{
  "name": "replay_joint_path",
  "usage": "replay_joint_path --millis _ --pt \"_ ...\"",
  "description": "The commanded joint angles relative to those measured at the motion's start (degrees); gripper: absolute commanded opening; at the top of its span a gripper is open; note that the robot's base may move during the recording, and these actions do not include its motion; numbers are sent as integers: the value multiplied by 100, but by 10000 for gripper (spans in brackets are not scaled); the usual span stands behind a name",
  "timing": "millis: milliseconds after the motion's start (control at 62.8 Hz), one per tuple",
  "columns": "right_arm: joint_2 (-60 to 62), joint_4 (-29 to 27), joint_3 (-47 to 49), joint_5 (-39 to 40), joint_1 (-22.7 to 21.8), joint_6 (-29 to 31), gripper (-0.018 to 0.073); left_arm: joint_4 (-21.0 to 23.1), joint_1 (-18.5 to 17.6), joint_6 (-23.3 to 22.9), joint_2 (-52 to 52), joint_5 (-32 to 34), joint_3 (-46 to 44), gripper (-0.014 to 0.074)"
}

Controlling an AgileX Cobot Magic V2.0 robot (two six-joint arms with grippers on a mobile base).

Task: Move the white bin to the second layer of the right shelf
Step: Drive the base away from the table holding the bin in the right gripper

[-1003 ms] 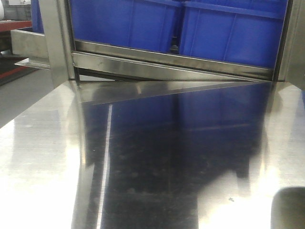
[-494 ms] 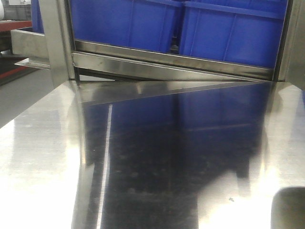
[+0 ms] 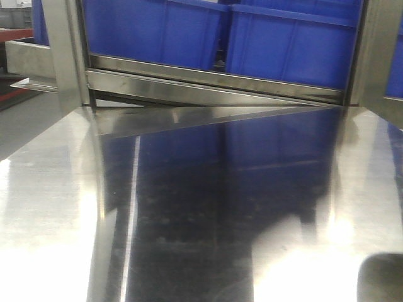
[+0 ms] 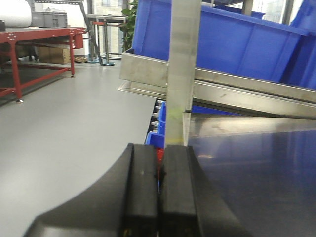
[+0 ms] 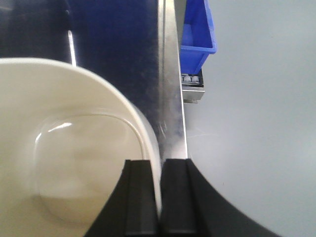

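Pinching white bin [image 5: 64,148] wall: right fingers [image 5: 140,197]

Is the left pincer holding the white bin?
No, the left pincer is shut on nothing; the right pincer clamps the rim of the white bin.

**Glare on steel, soft focus up close**

The indoor light is even and bright. In the front view the steel table [image 3: 44,214] burns white at left and lower right, while its middle mirrors the blue crates [image 3: 289,44] darkly. A blurred dark patch [image 3: 381,277] sits in the bottom-right corner. Daylight flares through far windows [image 4: 106,7] in the left wrist view. The white bin [image 5: 74,148] (close to the lens) is soft and washed out.
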State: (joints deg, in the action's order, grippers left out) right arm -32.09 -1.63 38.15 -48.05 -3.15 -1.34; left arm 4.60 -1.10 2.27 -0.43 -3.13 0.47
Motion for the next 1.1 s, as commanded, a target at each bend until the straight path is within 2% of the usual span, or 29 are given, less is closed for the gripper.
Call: replay_joint_path --millis 0,1083 --pt "6 -30 174 466 -39 25 49 30 -35 -30 -87 463 156 85" --pt "6 -30 174 466 -39 25 49 30 -35 -30 -87 463 156 85"
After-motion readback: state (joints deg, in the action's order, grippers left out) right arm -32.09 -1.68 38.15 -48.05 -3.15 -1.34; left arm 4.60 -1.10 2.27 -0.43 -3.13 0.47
